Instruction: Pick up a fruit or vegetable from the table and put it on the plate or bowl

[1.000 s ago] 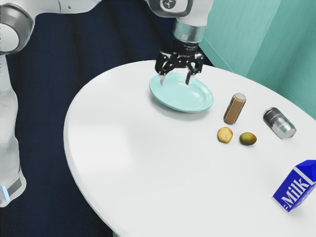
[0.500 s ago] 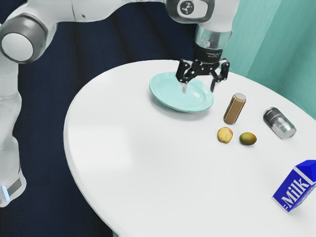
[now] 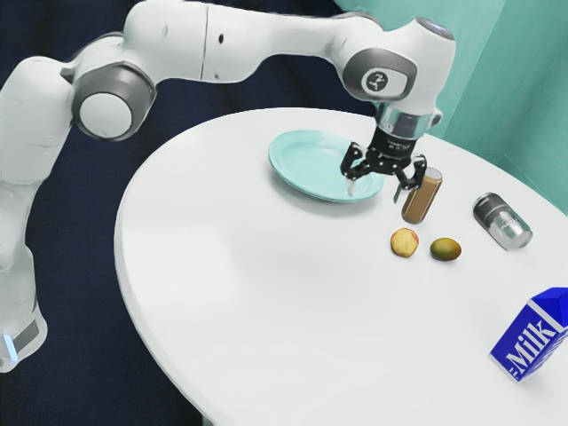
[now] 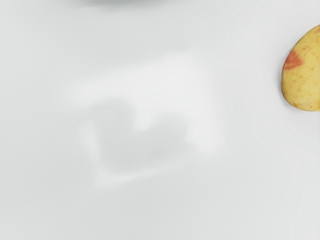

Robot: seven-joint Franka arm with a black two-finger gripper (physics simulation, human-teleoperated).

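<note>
A light teal plate (image 3: 315, 160) lies on the round white table (image 3: 266, 293). My black gripper (image 3: 383, 188) hangs open and holds nothing, just past the plate's rim on the exterior view's right, close beside a brown can (image 3: 422, 195). Below it on the table rest a yellow-orange fruit (image 3: 405, 241) and a green-brown fruit (image 3: 445, 249). In the wrist view the yellow fruit with a red patch (image 4: 304, 72) lies on the white tabletop off to one side of my hand, and a soft shadow (image 4: 137, 142) falls under the hand.
A silver can (image 3: 502, 220) lies on its side at the exterior view's right. A blue milk carton (image 3: 532, 335) leans near the table's front right edge. A teal wall (image 3: 497, 62) rises behind the table.
My hand has moved from over the plate toward the exterior view's right and lower, ending beside the brown can. The fingers stay open. The fruits and cans have not moved.
</note>
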